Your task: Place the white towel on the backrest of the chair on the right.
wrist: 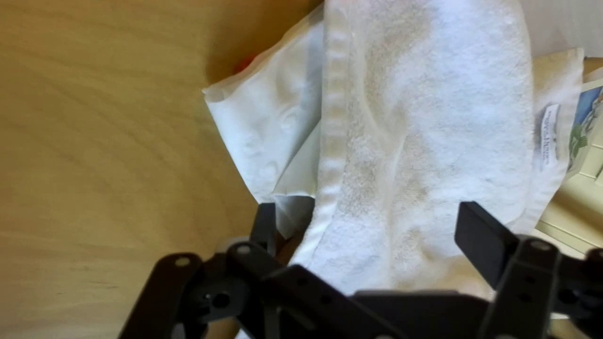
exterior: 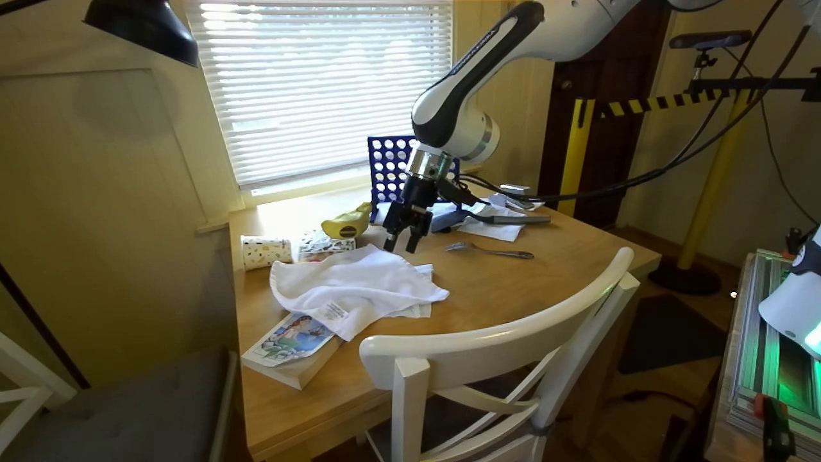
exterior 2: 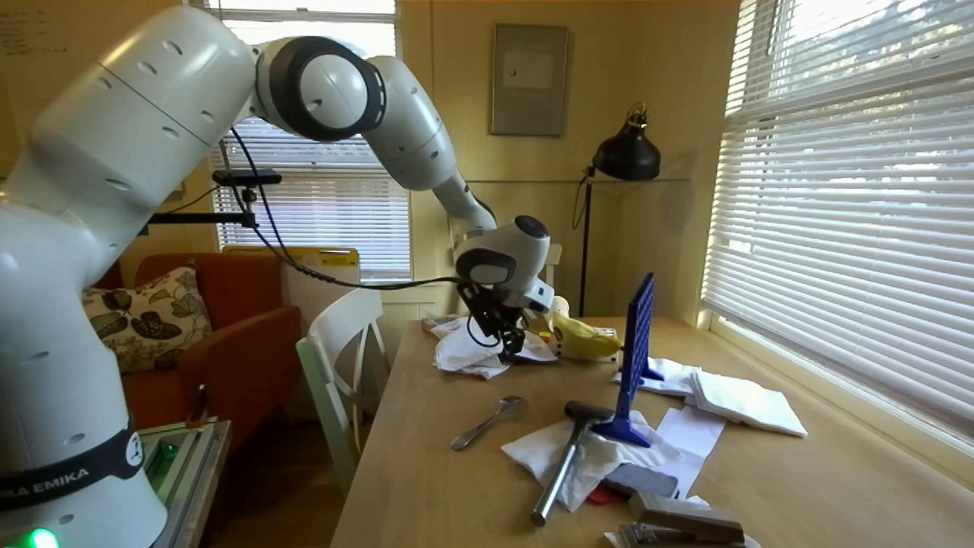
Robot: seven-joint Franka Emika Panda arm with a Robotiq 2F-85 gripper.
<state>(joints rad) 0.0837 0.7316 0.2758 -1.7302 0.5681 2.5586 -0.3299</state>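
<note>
The white towel (exterior: pixel 356 282) lies loosely crumpled on the table, over a white paper sheet (exterior: pixel 420 309) and part of a printed book (exterior: pixel 296 340). It also shows in an exterior view (exterior 2: pixel 459 348) and fills much of the wrist view (wrist: pixel 424 122). My gripper (exterior: pixel 401 244) is open and empty, pointing down above the towel's far edge. In the wrist view the gripper (wrist: pixel 370 228) has its fingers wide apart, with towel visible between and below them; contact cannot be told. The white chair (exterior: pixel 494 350) stands at the table's near side, its curved rail bare; it also shows in an exterior view (exterior 2: pixel 346 327).
A blue grid rack (exterior: pixel 388 168) stands behind the gripper. A yellow banana-shaped pouch (exterior: pixel 348 222), a patterned cup (exterior: pixel 265 251) and a fork (exterior: pixel 492 251) lie around the towel. A hammer (exterior 2: pixel 561 476) and a stapler (exterior 2: pixel 685 521) lie farther along. A black lamp (exterior: pixel 142 32) hangs at the side.
</note>
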